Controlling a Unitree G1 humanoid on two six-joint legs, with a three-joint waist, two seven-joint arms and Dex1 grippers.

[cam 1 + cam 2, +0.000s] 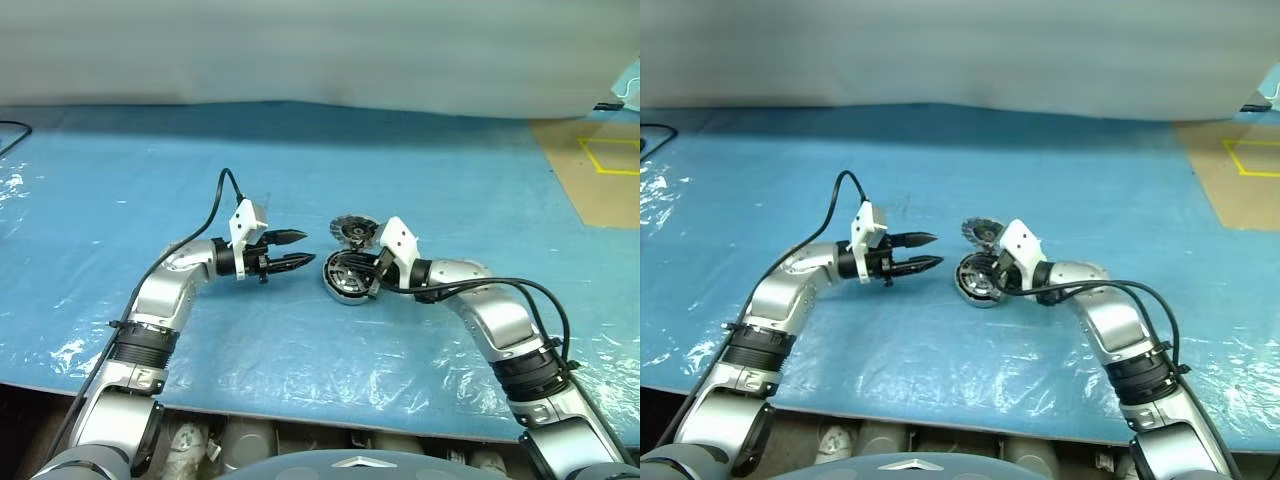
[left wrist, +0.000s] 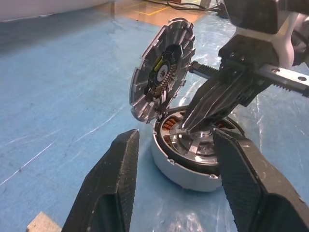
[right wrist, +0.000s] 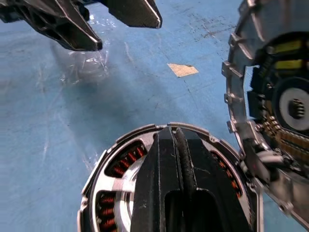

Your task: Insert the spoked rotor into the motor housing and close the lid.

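Nearest the robot, its 2 arms reach inward over a blue plastic-covered desk (image 1: 330, 150) and meet at the middle. The right end effector (image 1: 372, 272) has its 2 black fingers pressed together, tips resting down on the spoked rotor (image 2: 195, 145), which already sits inside the motor housing (image 2: 181, 169); copper windings show around it. This looks like pushing the rotor home rather than gripping it. The left end effector (image 1: 299, 251) points sideways toward the housing, its fingers spread and holding nothing, just beside the can but apart from it, probably waiting to steady the can or take the lid.

Just behind the housing, the lid (image 2: 161, 77) stands tilted on edge, ribbed face showing, its lower edge touching the housing's rim. It is not yet closed, and the right fingers lie in its path. A small tan scrap (image 3: 182, 70) lies on the sheet nearby. Farther off, right, is a brown floor patch with yellow tape (image 1: 605, 160).
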